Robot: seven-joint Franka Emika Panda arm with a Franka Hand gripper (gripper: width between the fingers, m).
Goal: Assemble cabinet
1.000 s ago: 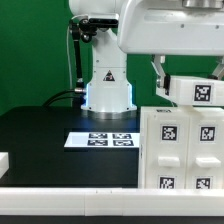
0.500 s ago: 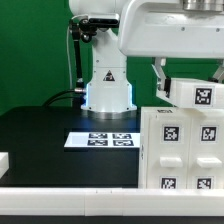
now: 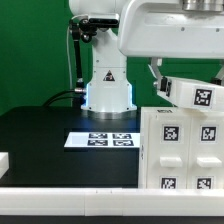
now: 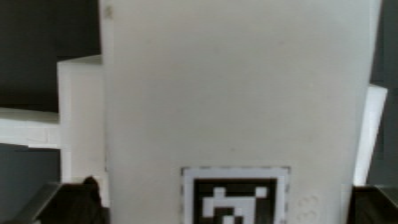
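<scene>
The cabinet (image 3: 180, 150) is what I stand to upset. I am carrying a white block (image 3: 195, 93) just above its top, and the block sits tilted, 1 end lower than the other. If I come down like this, I judge the low corner will catch the cabinet's upper edge instead of seating, and the push could either twist the block in my grip or shove the cabinet across the table (image 3: 40, 130). My wrist view gives no help with lining up: the block fills it, so I cannot see the spot I am aiming for.

The cabinet itself is a big white box standing upright at the exterior view's right, near the front edge of the black table. Thin seams divide its near face into panels, and I count 4 black-and-white tags on it. Its right side runs out of the picture.

My gripper (image 4: 224, 200) is pinching the block, with a dark fingertip on either side of its tagged end. The marker board (image 3: 100, 140) lies flat to the exterior view's left of the cabinet, in front of my base (image 3: 108, 88).
</scene>
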